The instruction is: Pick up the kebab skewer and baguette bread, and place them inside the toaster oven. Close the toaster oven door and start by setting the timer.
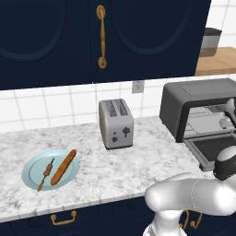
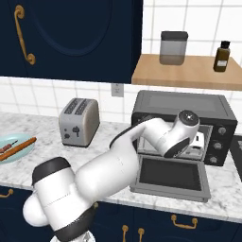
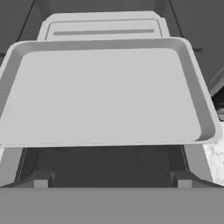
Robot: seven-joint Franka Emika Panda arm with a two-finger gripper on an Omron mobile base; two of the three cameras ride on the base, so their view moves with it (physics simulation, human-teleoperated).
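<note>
The kebab skewer (image 1: 46, 173) and the orange-brown baguette bread (image 1: 63, 167) lie side by side on a pale blue plate (image 1: 33, 171) at the counter's left; they also show as skewer (image 2: 7, 148) and baguette (image 2: 20, 147). The dark toaster oven (image 2: 184, 105) stands at the right with its door (image 2: 172, 176) dropped flat and open. My gripper (image 2: 199, 141) is at the oven's mouth, far from the plate. It is open (image 3: 112, 180), its tips wide apart and empty, facing a light grey tray (image 3: 105, 92) in the oven.
A silver two-slot toaster (image 1: 115, 123) stands between the plate and the oven. Above the oven, a wooden shelf (image 2: 184, 72) carries a grey canister (image 2: 173, 47) and a dark bottle (image 2: 221, 56). Dark blue cabinets hang overhead. Marble counter (image 1: 138, 161) lies in front.
</note>
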